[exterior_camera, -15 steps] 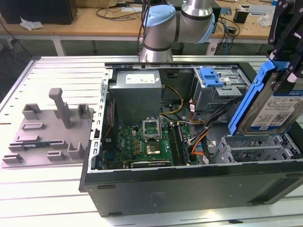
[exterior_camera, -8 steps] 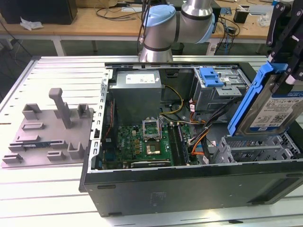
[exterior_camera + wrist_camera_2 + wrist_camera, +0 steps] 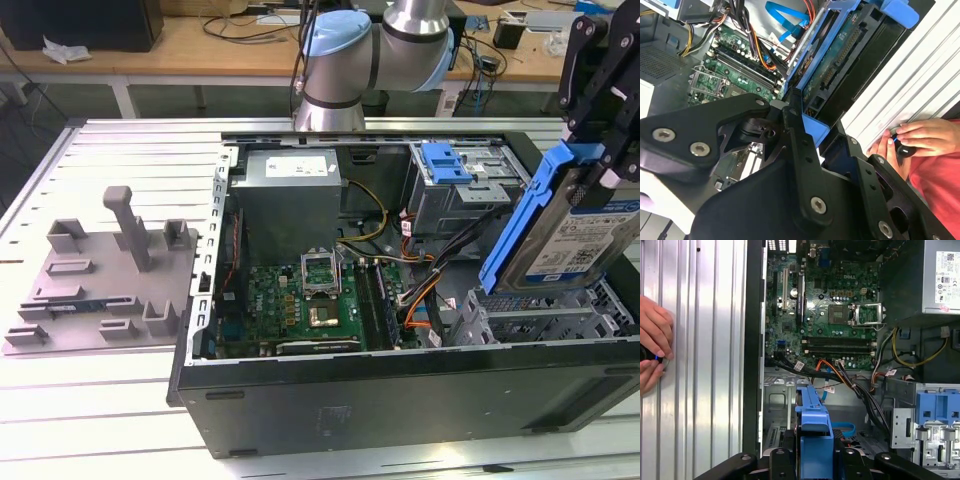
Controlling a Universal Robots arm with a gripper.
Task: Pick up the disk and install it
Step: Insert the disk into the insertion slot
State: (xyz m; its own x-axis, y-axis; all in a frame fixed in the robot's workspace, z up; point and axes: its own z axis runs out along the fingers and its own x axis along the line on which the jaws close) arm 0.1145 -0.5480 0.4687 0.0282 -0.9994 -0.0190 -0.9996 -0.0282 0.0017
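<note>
The disk (image 3: 578, 232), a silver-grey drive with a white-and-blue label in a blue carrier, hangs tilted at the exterior view's right, over the lower drive cage (image 3: 540, 322) of the open computer case (image 3: 400, 392). My black gripper (image 3: 603, 172) is shut on the disk's upper end. In the second wrist view the disk (image 3: 840, 65) shows its underside and connector, with the gripper (image 3: 812, 129) clamped on its blue end. In the first wrist view the disk (image 3: 814, 422) is edge-on as a blue slab rising from the gripper (image 3: 814, 456).
Inside the case are the motherboard (image 3: 310, 300), the power supply (image 3: 290, 195), bundled cables (image 3: 430, 275) and an upper drive cage with a blue bracket (image 3: 447, 160). A grey fixture (image 3: 110, 270) lies on the slatted table. A person's hands (image 3: 652, 352) rest beside the case.
</note>
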